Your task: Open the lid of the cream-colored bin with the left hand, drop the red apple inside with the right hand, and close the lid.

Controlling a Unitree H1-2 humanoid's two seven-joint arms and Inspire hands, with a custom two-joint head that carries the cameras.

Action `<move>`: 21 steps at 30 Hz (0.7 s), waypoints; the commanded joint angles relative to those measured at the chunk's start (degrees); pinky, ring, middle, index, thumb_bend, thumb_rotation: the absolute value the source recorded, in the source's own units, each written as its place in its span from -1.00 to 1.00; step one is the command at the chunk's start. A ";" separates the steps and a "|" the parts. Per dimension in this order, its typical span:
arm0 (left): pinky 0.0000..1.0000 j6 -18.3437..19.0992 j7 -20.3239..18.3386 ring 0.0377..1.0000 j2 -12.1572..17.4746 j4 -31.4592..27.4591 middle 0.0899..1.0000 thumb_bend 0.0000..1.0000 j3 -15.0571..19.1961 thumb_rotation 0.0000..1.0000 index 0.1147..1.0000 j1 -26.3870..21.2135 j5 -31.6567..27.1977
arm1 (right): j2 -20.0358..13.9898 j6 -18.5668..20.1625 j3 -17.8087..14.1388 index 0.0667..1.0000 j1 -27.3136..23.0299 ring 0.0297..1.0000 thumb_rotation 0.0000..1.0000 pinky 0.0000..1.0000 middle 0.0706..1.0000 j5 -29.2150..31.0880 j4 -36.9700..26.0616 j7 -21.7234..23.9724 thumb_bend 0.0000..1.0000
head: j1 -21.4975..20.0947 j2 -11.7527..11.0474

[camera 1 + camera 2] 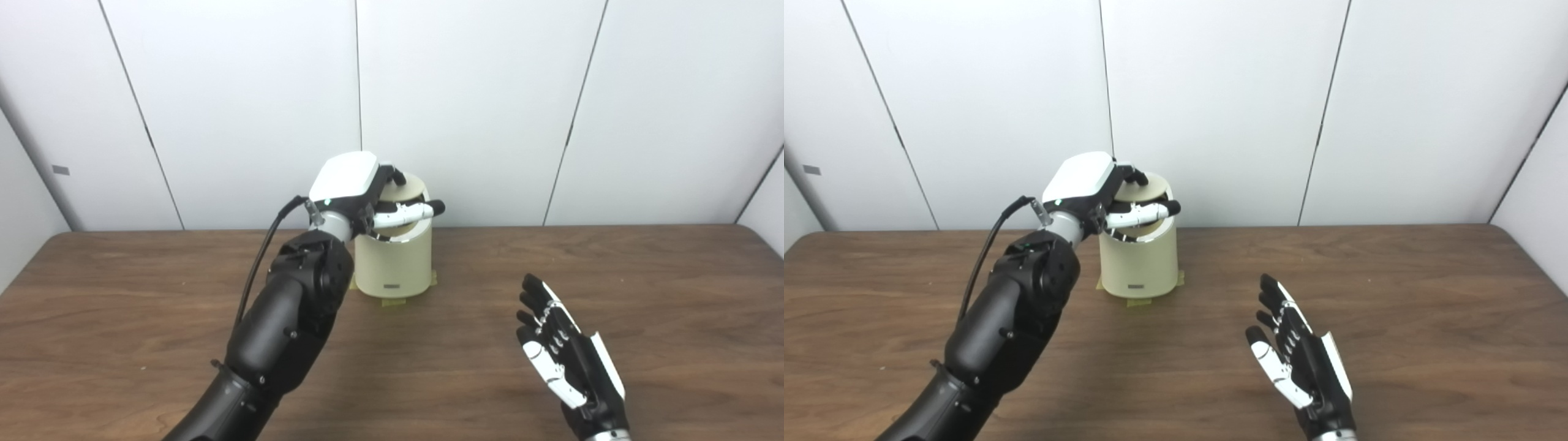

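I see my left hand (361, 190) at the top of the cream-colored bin (395, 260), fingers closed on its lid (405, 191), which sits tilted up off the rim. The bin stands on the table (643, 275) near the back wall. My right hand (1301, 361) hovers empty, fingers spread (palm turned inward). The red apple seems to be out of view.
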 commanded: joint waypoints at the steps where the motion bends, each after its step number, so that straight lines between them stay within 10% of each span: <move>1: 1.00 -0.09 0.73 0.92 0.17 -1.42 0.63 0.60 0.08 0.77 0.45 -2.02 0.36 | 0.49 -0.39 -0.42 0.80 -0.94 0.87 0.01 0.77 0.88 0.32 -2.81 -0.20 -0.77 | -0.06 0.01; 15: 1.00 -0.74 1.77 0.87 1.03 -1.34 0.55 0.61 -3.10 0.89 0.44 1.31 3.14 | 0.36 1.04 -0.44 0.82 -1.01 0.87 -0.03 0.76 0.89 0.26 -3.69 0.00 -0.72 | -0.31 0.63; 21: 1.00 -2.24 6.17 0.80 3.95 4.87 0.52 0.49 -12.88 0.90 0.46 1.78 18.17 | 0.22 0.23 -0.36 0.84 -1.29 0.89 -0.03 0.79 0.90 1.04 -3.03 0.36 -0.66 | -0.41 0.51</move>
